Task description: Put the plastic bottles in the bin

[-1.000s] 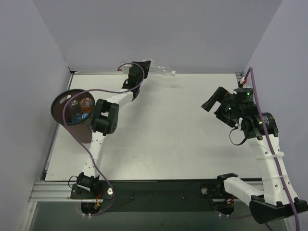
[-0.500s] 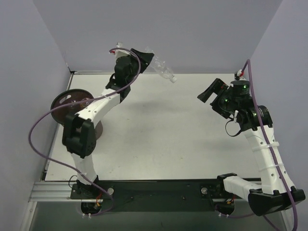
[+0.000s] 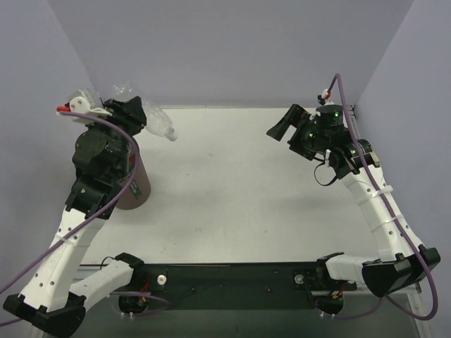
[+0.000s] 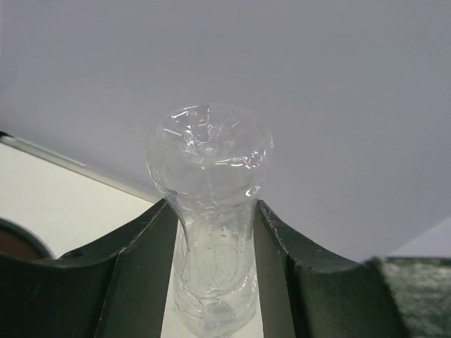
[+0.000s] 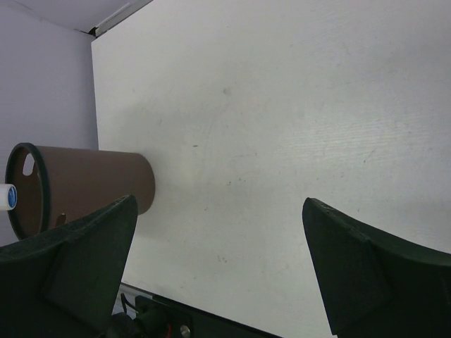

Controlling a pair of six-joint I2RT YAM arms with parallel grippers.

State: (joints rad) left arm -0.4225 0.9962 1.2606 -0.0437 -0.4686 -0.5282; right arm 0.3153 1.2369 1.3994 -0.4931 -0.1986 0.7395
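Observation:
A clear crumpled plastic bottle [image 3: 156, 123] with a white cap hangs in the air at the back left, cap end pointing right and down. My left gripper [image 3: 135, 113] is shut on its body; in the left wrist view the bottle [image 4: 211, 204] fills the gap between both fingers [image 4: 141, 260]. The brown bin [image 3: 134, 189] stands just below, mostly hidden by my left arm; its side shows in the right wrist view [image 5: 91, 184]. A white cap [image 5: 6, 197] pokes in beside the bin's mouth. My right gripper [image 3: 280, 127] hovers open over the table's back right, with nothing in it.
Grey walls close in the table at the back and on both sides. The black rail [image 3: 232, 274] with the arm bases runs along the near edge. A purple cable [image 3: 106, 204] loops off my left arm beside the bin.
My left arm has swung from the back middle to the left with the bottle, now above the bin. The right arm has shifted left.

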